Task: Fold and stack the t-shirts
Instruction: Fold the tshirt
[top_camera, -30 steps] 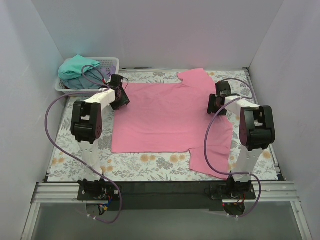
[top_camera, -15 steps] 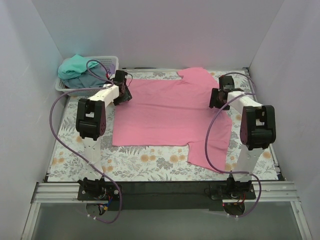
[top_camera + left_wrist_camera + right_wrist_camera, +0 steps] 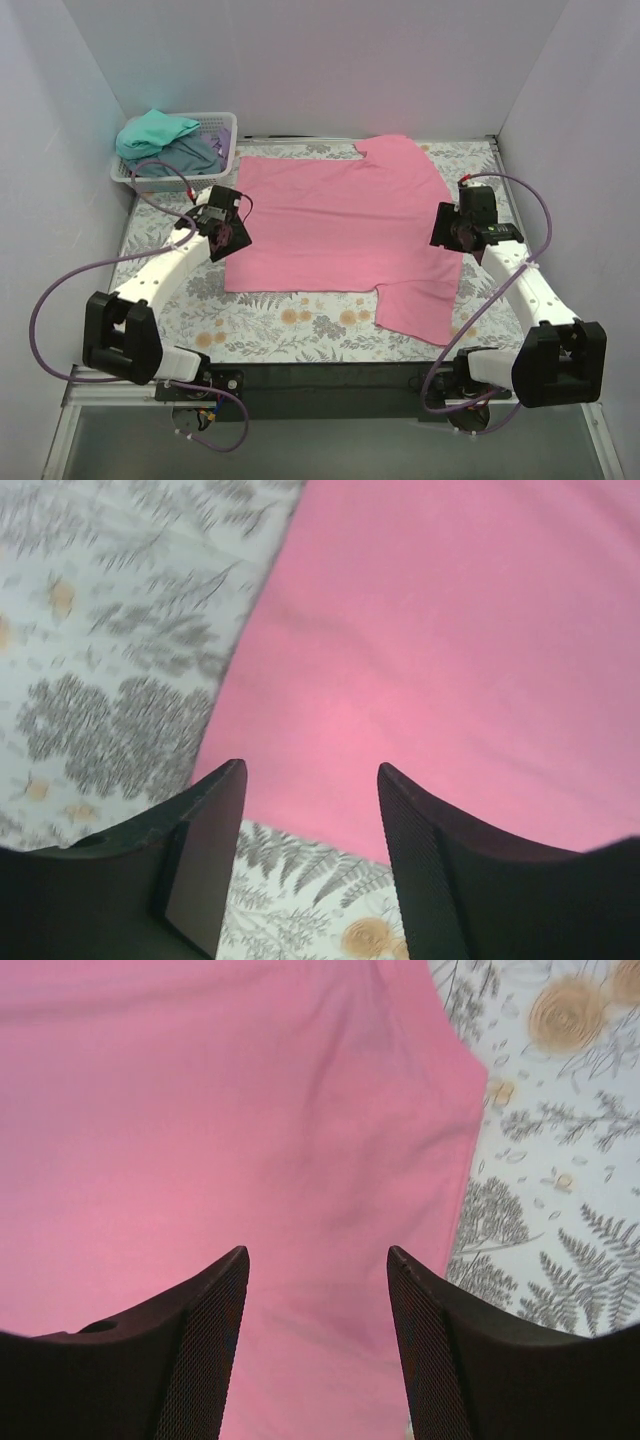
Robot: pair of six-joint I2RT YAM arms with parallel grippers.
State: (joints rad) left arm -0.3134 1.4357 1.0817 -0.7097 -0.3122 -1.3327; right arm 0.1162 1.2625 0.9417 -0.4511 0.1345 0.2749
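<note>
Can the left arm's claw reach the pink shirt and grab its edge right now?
Probably yes. The left claw hangs open right over the pink shirt, at its left edge, with nothing between them. It looks like it only needs to drop down onto the flat cloth.

Left gripper (image 3: 310,776) jaws stand apart with nothing between them. The pink t-shirt (image 3: 450,650) lies flat ahead, its corner just beside the left finger. Floral table cover (image 3: 110,630) is exposed to the left and between the fingers.
</note>
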